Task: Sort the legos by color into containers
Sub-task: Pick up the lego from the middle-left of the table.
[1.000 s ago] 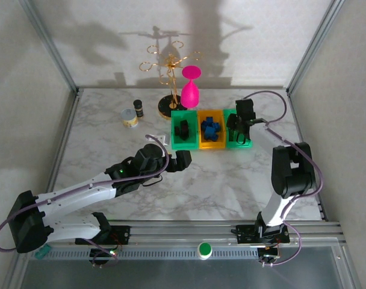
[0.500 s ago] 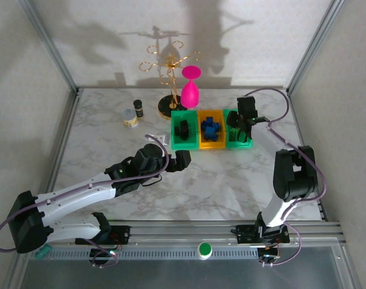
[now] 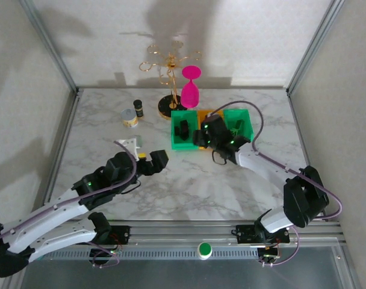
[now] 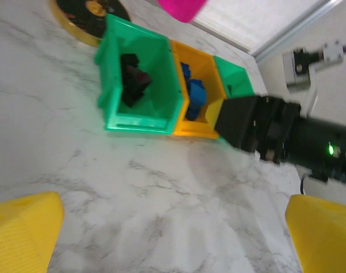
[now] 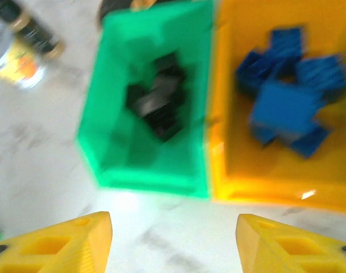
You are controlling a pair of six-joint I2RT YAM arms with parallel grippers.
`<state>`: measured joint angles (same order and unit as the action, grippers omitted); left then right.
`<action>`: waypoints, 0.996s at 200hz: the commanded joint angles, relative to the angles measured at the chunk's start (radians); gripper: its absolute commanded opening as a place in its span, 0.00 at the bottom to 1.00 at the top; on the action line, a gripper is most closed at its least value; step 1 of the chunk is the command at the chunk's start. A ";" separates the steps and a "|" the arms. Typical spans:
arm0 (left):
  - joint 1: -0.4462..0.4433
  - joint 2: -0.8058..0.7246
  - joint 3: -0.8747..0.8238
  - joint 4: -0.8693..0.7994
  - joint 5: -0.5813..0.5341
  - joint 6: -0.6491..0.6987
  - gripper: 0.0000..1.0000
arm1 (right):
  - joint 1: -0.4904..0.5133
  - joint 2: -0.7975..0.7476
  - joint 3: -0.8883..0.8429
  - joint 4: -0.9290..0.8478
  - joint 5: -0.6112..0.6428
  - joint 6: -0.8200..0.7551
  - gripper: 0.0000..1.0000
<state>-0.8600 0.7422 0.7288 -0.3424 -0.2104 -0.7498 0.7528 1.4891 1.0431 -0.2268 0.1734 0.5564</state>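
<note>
**Fingers spread wide on both arms, bricks sorted into bins**

Left fingers (image 4: 25, 227) are seen wide apart with nothing gripped between them, held over bare marble counter (image 3: 195, 180) well in front of the bins. Right fingers (image 5: 53, 247) are spread open too and empty, hung just in front of the bin row, about where the left green bin (image 5: 104, 142) is joined to the orange bin (image 5: 230, 170).

Black bricks (image 5: 161, 102) are piled inside that left green bin. Blue bricks (image 5: 287, 108) are heaped in the orange one, a bit blurred in the right wrist view. The right green bin (image 3: 237, 123) is placed at the far end of the row, touching the orange one; what's in it can't really be made out. From the top camera most of the orange bin is covered by the right arm's wrist.

Behind the bins a pink wine glass (image 3: 191, 87) is stood next to a gold rack (image 3: 170, 66). Off to the left, a tin can (image 3: 130, 118) and a small dark jar (image 3: 138, 108) are parked just beside each other.
</note>
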 commanded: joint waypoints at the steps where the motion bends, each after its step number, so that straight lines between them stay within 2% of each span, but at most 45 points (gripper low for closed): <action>1: 0.028 -0.080 -0.006 -0.164 -0.079 -0.059 1.00 | 0.116 0.074 0.009 0.046 0.040 0.115 0.63; 46: 0.068 -0.182 0.039 -0.337 -0.176 -0.113 1.00 | 0.311 0.298 0.120 0.187 0.030 0.181 0.67; 82: 0.071 -0.229 0.087 -0.434 -0.257 -0.148 1.00 | 0.394 0.460 0.260 0.243 0.013 0.174 0.69; 117: 0.072 -0.263 0.116 -0.488 -0.300 -0.168 1.00 | 0.429 0.580 0.383 0.245 0.050 0.174 0.72; 199: 0.072 -0.304 0.120 -0.525 -0.363 -0.193 1.00 | 0.441 0.794 0.614 0.146 0.128 0.111 0.75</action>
<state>-0.7963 0.4519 0.8299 -0.8265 -0.5247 -0.9260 1.1790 2.2307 1.5822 -0.0269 0.2466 0.6994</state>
